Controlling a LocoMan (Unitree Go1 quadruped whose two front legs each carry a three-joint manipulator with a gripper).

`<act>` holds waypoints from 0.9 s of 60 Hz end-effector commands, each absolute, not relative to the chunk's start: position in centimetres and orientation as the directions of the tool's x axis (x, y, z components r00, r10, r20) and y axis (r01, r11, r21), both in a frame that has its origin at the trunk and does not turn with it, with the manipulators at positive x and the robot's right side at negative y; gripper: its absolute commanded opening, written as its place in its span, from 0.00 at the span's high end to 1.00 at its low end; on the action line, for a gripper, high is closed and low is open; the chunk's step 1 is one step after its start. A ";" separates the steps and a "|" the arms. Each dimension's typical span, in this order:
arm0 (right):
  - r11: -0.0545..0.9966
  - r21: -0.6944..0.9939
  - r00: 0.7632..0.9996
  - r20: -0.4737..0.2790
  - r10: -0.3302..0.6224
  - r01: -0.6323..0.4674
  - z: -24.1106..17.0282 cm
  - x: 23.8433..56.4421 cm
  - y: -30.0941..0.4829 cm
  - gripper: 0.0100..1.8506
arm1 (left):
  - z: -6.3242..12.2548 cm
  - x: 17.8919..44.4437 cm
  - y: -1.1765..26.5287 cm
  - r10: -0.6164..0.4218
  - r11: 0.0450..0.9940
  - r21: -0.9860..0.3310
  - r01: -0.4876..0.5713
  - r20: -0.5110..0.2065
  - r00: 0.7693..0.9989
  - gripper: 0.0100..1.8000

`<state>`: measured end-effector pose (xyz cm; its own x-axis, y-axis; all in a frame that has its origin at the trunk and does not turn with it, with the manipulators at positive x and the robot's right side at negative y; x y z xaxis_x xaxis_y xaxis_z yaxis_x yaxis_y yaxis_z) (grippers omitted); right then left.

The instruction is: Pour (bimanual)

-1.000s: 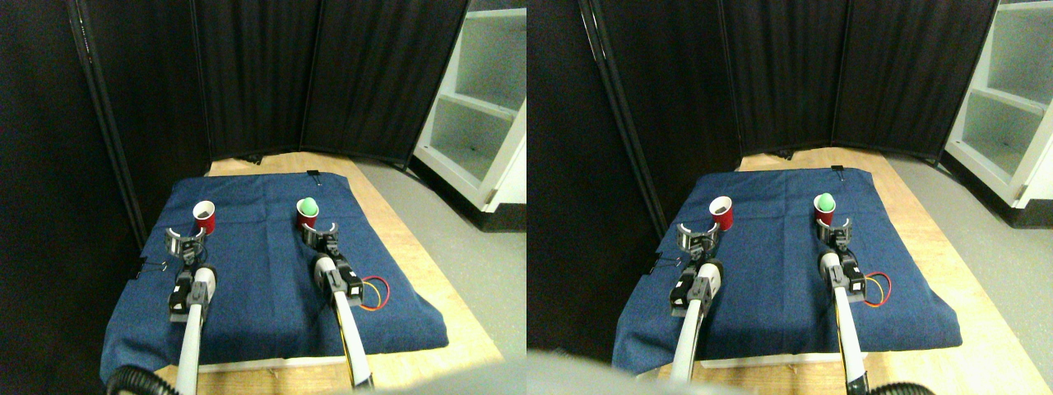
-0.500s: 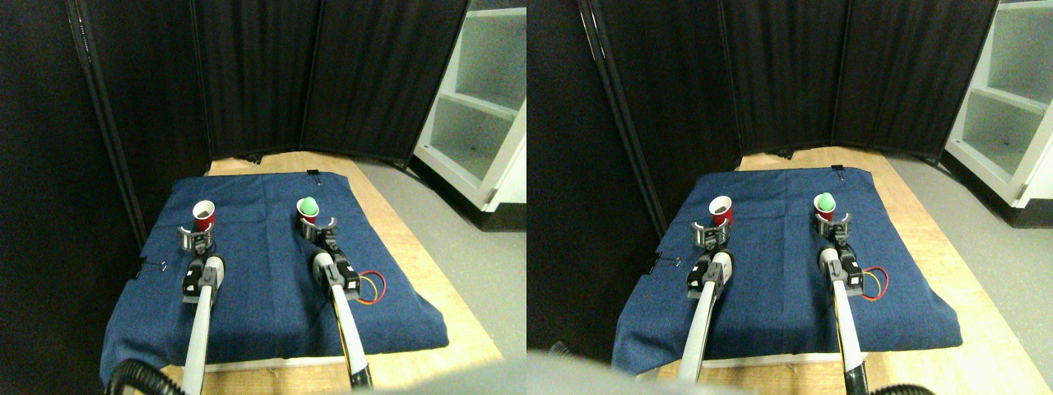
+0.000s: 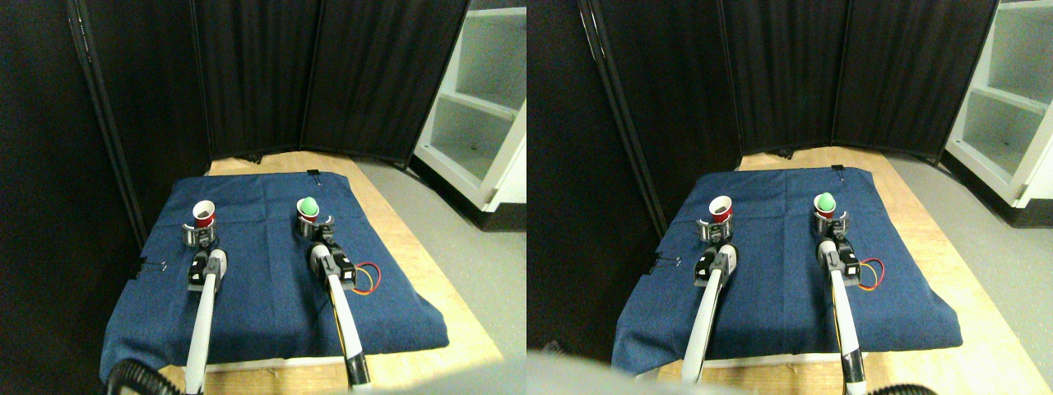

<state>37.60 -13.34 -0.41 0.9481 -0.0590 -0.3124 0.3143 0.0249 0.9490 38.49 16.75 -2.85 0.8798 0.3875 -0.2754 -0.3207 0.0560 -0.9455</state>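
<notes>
2 red cups on blue cloth; pincers adjacent.

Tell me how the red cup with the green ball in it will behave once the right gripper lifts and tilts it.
The red cup looks small and thin-walled, so probably light and easily crushed by a hard squeeze. The green ball sits proud of the rim, so it will likely roll out at a slight tilt. Standing on soft blue cloth, the cup may tip if the right gripper nudges it.

Dim overhead light; black curtains swallow detail; soft focus, slight wide-angle bending at edges.
</notes>
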 end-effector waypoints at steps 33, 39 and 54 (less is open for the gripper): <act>0.026 0.943 0.943 -0.330 -0.038 0.331 -1.0 38.0 -11.8 0.53 | -2.9 39.1 16.3 0.338 0.051 -0.943 -0.329 -0.293 0.894 0.50; 0.031 0.947 0.947 -0.318 -0.033 0.319 -0.9 38.1 -11.8 0.53 | -2.7 39.5 16.2 0.322 0.062 -0.941 -0.332 -0.296 0.899 0.50; 0.028 0.947 0.946 -0.320 -0.042 0.321 -0.8 38.5 -12.0 0.52 | -2.4 40.5 16.0 0.305 0.049 -0.940 -0.338 -0.308 0.901 0.52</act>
